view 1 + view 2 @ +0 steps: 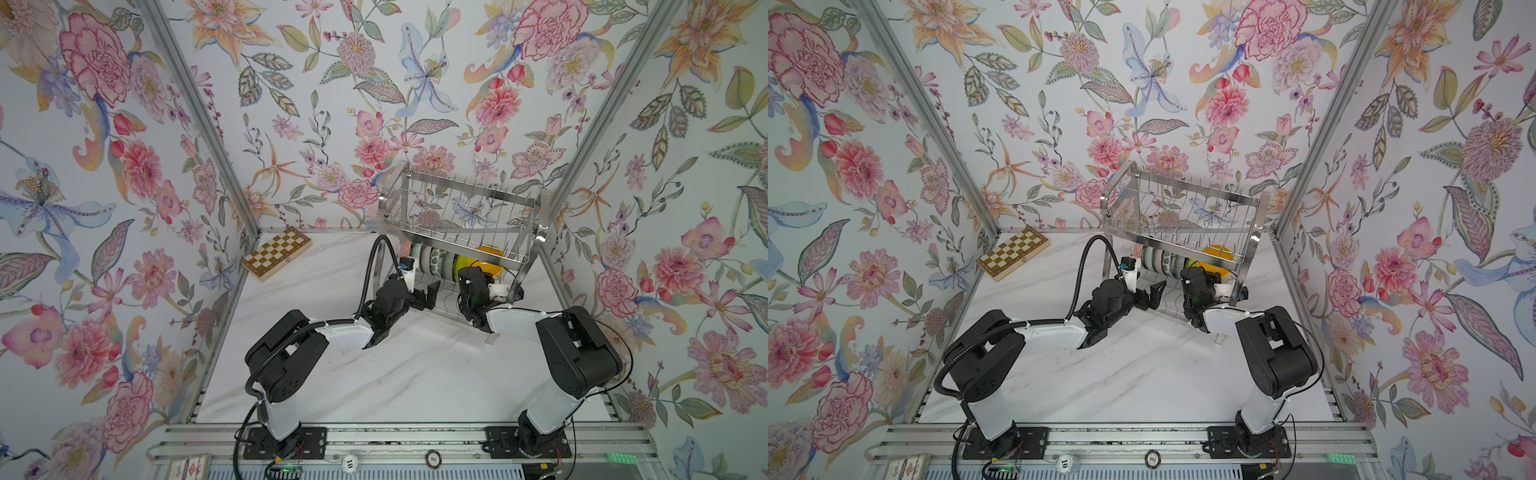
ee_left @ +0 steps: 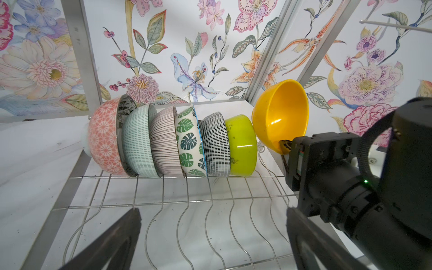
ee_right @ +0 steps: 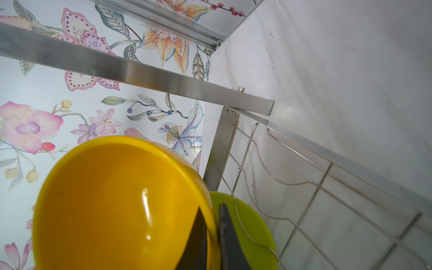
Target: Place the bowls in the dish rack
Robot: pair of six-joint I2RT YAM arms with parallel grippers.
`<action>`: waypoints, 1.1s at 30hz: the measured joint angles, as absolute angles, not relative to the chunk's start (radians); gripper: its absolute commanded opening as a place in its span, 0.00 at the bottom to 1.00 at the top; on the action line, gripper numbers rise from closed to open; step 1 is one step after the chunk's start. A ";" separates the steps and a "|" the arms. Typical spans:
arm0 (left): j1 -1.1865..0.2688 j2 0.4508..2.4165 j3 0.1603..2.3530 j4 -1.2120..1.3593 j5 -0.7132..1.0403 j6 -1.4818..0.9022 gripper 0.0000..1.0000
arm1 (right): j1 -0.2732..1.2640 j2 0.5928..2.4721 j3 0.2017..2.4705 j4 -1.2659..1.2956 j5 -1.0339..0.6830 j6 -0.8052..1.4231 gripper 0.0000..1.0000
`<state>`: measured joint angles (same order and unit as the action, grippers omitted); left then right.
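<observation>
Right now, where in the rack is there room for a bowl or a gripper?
Free: the whole upper shelf; the lower shelf wires in front of the bowl row; the end slots past the lime bowl, below the yellow bowl the right gripper holds. Crowded: the row itself, bowls nested tight.

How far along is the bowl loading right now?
Done: six bowls stand on edge in a row on the lower shelf of the dish rack, coral-patterned bowl to lime green bowl. In hand: the right gripper is shut on the rim of the orange-yellow bowl, beside the lime one, not yet seated. Left: seat it and release. The left gripper is open, empty.
</observation>
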<state>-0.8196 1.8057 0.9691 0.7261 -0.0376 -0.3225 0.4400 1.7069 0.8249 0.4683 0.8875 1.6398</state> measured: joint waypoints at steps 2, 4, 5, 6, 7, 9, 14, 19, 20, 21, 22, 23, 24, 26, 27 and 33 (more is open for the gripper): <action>-0.820 1.802 0.966 0.724 -0.038 -0.328 0.99 | 0.442 1.705 0.819 0.494 0.888 1.598 0.01; -0.820 1.795 0.960 0.720 -0.038 -0.333 0.99 | 0.443 1.705 0.811 0.535 0.886 1.541 0.01; -0.820 1.792 0.958 0.719 -0.038 -0.335 0.99 | 0.444 1.705 0.807 0.556 0.886 1.514 0.01; -0.820 1.789 0.955 0.719 -0.038 -0.335 0.99 | 0.445 1.705 0.802 0.583 0.883 1.478 0.01; -0.820 1.785 0.952 0.719 -0.039 -0.335 0.99 | 0.445 1.705 0.798 0.609 0.876 1.443 0.00; -0.820 1.783 0.949 0.718 -0.041 -0.335 0.99 | 0.445 1.705 0.797 0.653 0.857 1.384 0.00; -0.820 1.778 0.940 0.712 -0.062 -0.334 0.99 | 0.450 1.719 0.797 0.775 0.791 1.226 0.00; -0.818 1.771 0.923 0.708 -0.087 -0.335 0.99 | 0.450 1.740 0.797 0.834 0.696 1.076 0.00; -0.818 1.769 0.920 0.707 -0.090 -0.335 0.99 | 0.450 1.741 0.797 0.837 0.681 1.053 0.00; -0.818 1.767 0.916 0.709 -0.093 -0.335 0.99 | 0.450 1.741 0.797 0.842 0.661 1.025 0.00; -0.817 1.765 0.913 0.712 -0.095 -0.335 0.99 | 0.450 1.741 0.797 0.848 0.642 1.000 0.00; -0.817 1.762 0.908 0.713 -0.098 -0.335 0.99 | 0.450 1.741 0.798 0.854 0.625 0.976 0.00; -0.817 1.759 0.902 0.715 -0.104 -0.335 0.99 | 0.451 1.741 0.798 0.859 0.604 0.951 0.00; -0.815 1.753 0.890 0.722 -0.112 -0.335 0.99 | 0.453 1.741 0.799 0.863 0.565 0.907 0.00; -0.813 1.749 0.882 0.729 -0.113 -0.336 0.99 | 0.455 1.741 0.800 0.864 0.545 0.887 0.00; -0.812 1.727 0.834 0.783 -0.139 -0.354 0.97 | 0.478 1.742 0.799 0.912 0.442 0.784 0.00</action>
